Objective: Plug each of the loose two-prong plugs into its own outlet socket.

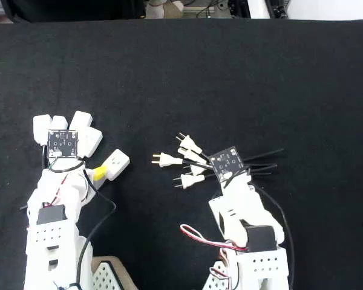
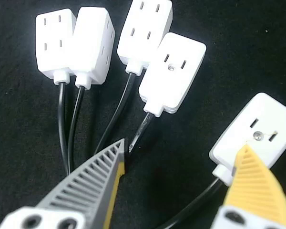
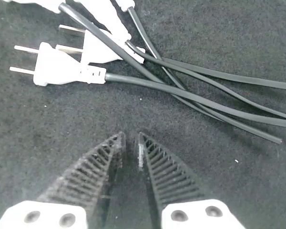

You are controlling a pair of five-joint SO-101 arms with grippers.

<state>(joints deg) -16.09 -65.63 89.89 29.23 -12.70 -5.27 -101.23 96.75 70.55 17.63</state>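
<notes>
Several white outlet sockets [image 2: 133, 43] on black cords lie fanned out on the black cloth [image 1: 242, 78]. They are also in the high view as a socket cluster [image 1: 88, 136] at the left. My left gripper [image 2: 181, 148] hangs open just above them. Its yellow finger [image 2: 250, 179] rests against a separate socket [image 2: 260, 126], which lies apart at the right of the cluster [image 1: 116, 163]. Several loose two-prong plugs [image 1: 169, 160] lie mid-table. My right gripper [image 3: 130, 138] is shut and empty over bare cloth, just short of the nearest plug [image 3: 57, 69] and its crossing cords [image 3: 205, 95].
The plugs' black cords [image 1: 263, 163] trail to the right beside the right arm's wrist [image 1: 225, 162]. A tan perforated piece [image 1: 109, 273] sits at the near edge between the arm bases. The table's far edge [image 1: 181, 19] runs along the top.
</notes>
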